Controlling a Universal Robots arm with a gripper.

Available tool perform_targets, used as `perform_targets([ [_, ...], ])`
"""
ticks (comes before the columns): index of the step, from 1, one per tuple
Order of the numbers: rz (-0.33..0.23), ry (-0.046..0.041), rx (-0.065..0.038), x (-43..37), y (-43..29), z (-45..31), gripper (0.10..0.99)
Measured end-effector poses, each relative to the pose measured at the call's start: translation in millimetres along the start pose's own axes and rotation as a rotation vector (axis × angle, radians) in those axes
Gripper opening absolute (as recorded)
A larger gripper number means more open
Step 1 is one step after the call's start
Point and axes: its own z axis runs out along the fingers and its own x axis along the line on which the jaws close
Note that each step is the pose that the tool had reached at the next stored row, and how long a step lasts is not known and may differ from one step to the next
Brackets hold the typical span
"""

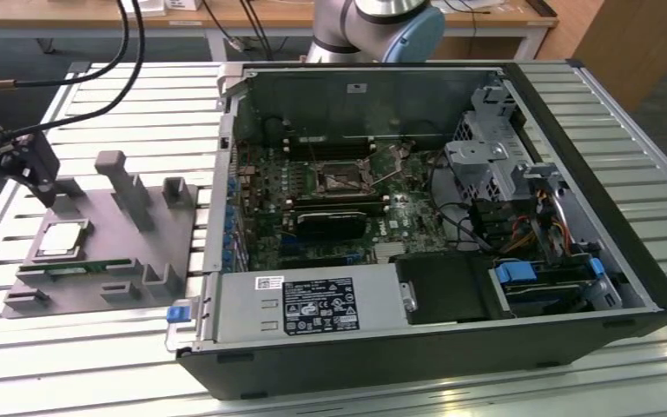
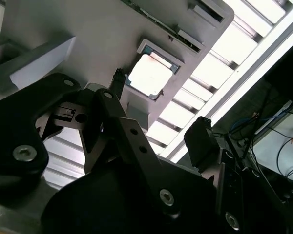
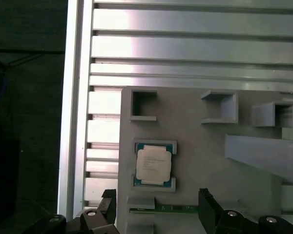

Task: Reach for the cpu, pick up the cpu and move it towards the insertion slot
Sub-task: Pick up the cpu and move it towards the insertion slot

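The cpu [image 1: 60,240] sits lower left in the exterior view; centre your gripper [image 3: 156,199], jaws apart and empty, squarely over it.

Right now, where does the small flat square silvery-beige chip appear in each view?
Exterior view: the cpu lies on the grey holder plate at the exterior view's left, outside the black computer case.
First wrist view: the cpu sits cradled between two grey brackets.
Second wrist view: the cpu sits in that cradle, beyond the open gripper.
Shared landmark: the grey holder plate.
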Motion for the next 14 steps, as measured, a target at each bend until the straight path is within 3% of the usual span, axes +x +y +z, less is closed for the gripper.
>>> perform_targets([
  [14, 0.0, 0.0001, 0.0, -0.3, -2.3, 25.3, 0.761],
])
